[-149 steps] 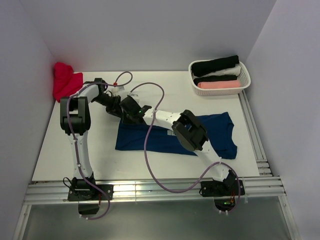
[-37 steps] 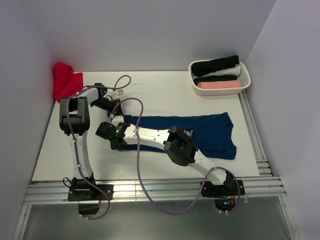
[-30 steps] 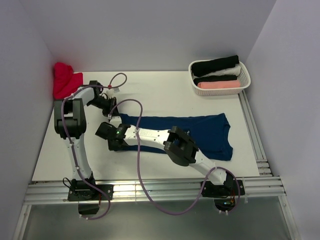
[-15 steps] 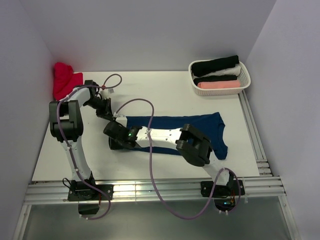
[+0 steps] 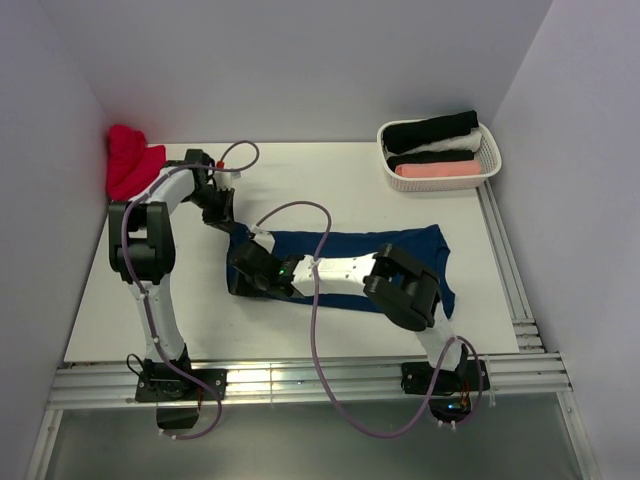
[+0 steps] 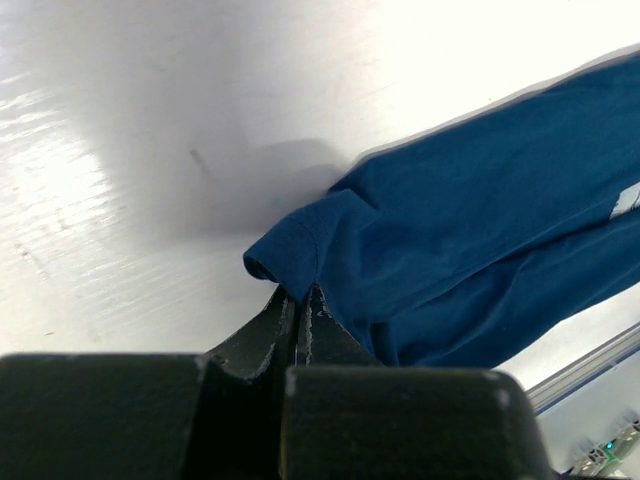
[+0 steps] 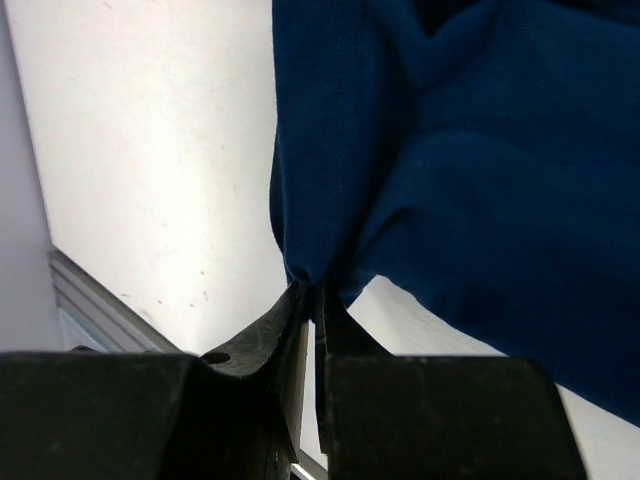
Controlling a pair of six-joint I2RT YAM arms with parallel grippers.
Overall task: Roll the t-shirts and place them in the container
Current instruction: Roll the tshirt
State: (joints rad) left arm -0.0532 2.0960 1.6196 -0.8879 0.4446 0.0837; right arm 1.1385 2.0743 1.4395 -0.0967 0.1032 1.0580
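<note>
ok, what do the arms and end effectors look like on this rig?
The left arm and right arm match: white links, bulky black joint housings, black bases, a loose purple cable looping along each. The left end effector and right end effector: black, narrow tapered fingers. Small green light on the right forearm.

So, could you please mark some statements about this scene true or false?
1. The left gripper and the right gripper both pinch the navy t-shirt. True.
2. The basket holds a red roll. False: it holds a black roll, a white roll and a pink roll; the red shirt lies far left.
3. The navy t-shirt is fully rolled. False: it lies mostly flat.
4. The basket stands far right. True.
</note>
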